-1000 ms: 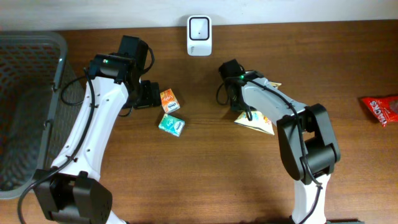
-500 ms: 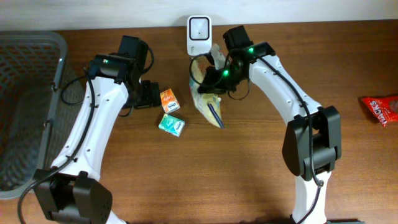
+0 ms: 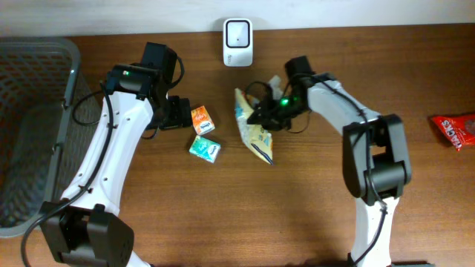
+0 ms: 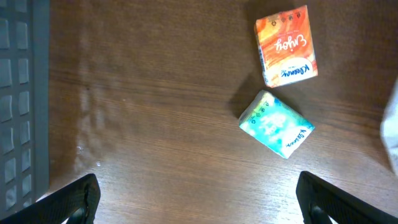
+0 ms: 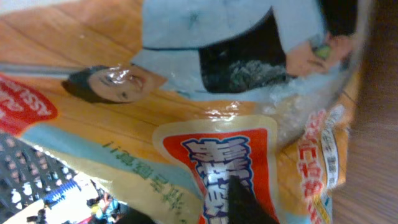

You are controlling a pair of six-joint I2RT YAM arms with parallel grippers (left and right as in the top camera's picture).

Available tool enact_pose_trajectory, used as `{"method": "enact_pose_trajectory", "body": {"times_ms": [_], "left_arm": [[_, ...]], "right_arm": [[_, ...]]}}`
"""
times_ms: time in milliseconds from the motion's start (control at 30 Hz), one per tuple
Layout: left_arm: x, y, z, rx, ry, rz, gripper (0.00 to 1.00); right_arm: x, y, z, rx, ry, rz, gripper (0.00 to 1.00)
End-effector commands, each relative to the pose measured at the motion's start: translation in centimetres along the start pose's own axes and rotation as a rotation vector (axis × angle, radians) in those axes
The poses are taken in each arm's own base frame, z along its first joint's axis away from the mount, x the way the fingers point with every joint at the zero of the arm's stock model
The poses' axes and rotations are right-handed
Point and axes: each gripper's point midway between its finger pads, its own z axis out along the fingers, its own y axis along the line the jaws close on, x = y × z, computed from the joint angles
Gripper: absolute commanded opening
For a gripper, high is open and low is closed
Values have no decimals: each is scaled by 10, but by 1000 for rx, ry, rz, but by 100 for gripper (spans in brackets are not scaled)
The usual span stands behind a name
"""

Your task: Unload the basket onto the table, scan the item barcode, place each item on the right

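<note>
The right gripper sits at the right edge of the snack bag, and its wrist view is filled with the bag's printed film and one dark fingertip. I cannot tell whether the jaws are pinching the film or just off it. The bag is in the middle of the table, on the near side of the white scanner and apart from it, with no barcode visible on the face that shows. The main risk is a weak or lost grip on slick, crinkly film. The bag could then slide or sag, so the code never squarely faces the scanner window, or the film could fold over the code. The bag's long axis runs diagonally, its far end pointing far-left, roughly towards the scanner, and its other end near-right. Further left, the left gripper hangs wide open and empty near an orange tissue pack and a teal pack. A mesh basket stands at the far left edge, and a red packet lies at the far right.
</note>
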Motion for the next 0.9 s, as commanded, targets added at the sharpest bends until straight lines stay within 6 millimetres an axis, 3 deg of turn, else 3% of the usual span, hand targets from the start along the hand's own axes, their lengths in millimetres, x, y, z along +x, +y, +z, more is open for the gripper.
{"method": "enact_pose_trajectory", "body": {"times_ms": [0,100,167,233,333,467,567,633,700,733,800,867], "left_arm": [[-2,2,0,-8,-7,-17,99],[-2,2,0,-8,-7,-17,99],[-2,2,0,-8,-7,-17,99],[-2,2,0,-8,-7,-17,99],[-2,2,0,-8,-7,-17,99],[-2,2,0,-8,-7,-17,99],[-2,2,0,-8,-7,-17,99],[-2,2,0,-8,-7,-17,99],[-2,2,0,-8,-7,-17,99],[-2,2,0,-8,-7,-17,99],[-2,2,0,-8,-7,-17,99],[-2,2,0,-8,-7,-17,99]], "right_arm": [[-23,-45,-41,175,-86,21,33],[-26,-59,-81,355,-92,7,34],[-24,-54,-93,402,-83,-16,35],[-18,-41,-104,431,-52,-53,43],[-14,-41,-122,520,-69,-9,46],[-9,-19,-158,524,-173,14,50],[4,7,-201,571,-303,2,50],[15,9,-225,652,-368,25,53],[22,7,-225,664,-342,37,57],[25,1,-219,671,-315,42,64],[31,-19,-191,681,-250,56,85],[29,-30,-157,630,-216,37,93]]}}
